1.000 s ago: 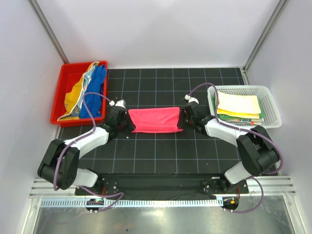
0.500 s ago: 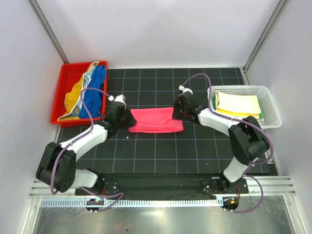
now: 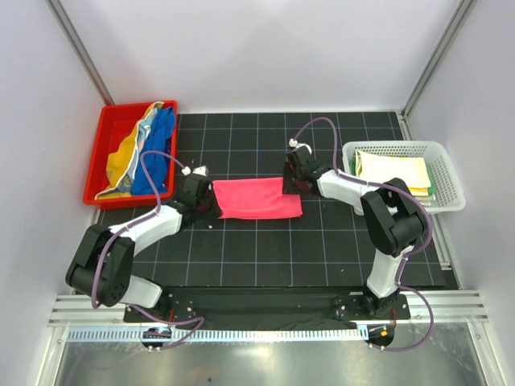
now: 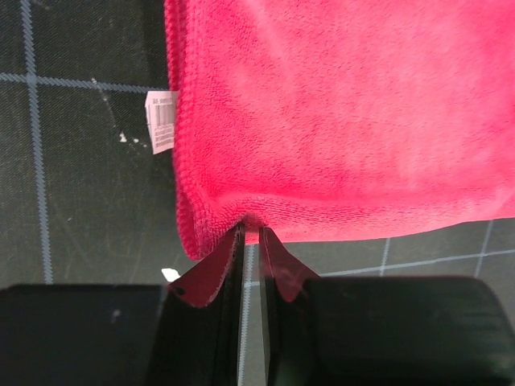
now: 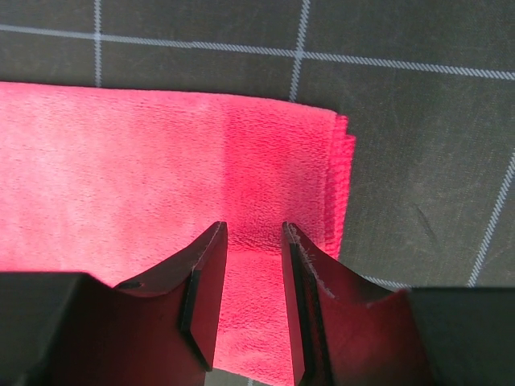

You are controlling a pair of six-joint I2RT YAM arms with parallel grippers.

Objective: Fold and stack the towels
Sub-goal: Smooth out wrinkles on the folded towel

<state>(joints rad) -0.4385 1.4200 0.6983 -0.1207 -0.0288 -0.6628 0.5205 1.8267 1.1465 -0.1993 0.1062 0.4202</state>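
Note:
A pink-red towel (image 3: pixel 253 199) lies folded flat on the black grid mat in the middle. My left gripper (image 3: pixel 206 200) sits low at its left edge. In the left wrist view its jaws (image 4: pixel 251 232) are nearly together, and the tips pinch a small pucker of the towel's hem (image 4: pixel 346 112) near the white label (image 4: pixel 162 121). My right gripper (image 3: pixel 292 183) is over the towel's far right corner. Its jaws (image 5: pixel 254 229) stand open above the cloth (image 5: pixel 145 161) with nothing gripped. More towels lie in the bin and the basket.
At the back left, a red bin (image 3: pixel 103 135) holds a blue towel (image 3: pixel 163 145) and a yellow one (image 3: pixel 117 161). A white mesh basket (image 3: pixel 452 178) on the right holds a stack with a yellow towel (image 3: pixel 394 170) on top and green below (image 3: pixel 434 178).
The towel still lies flat on the mat, hardly changed. My right gripper swung back-left to the far right corner. My left gripper loosened, then closed again.

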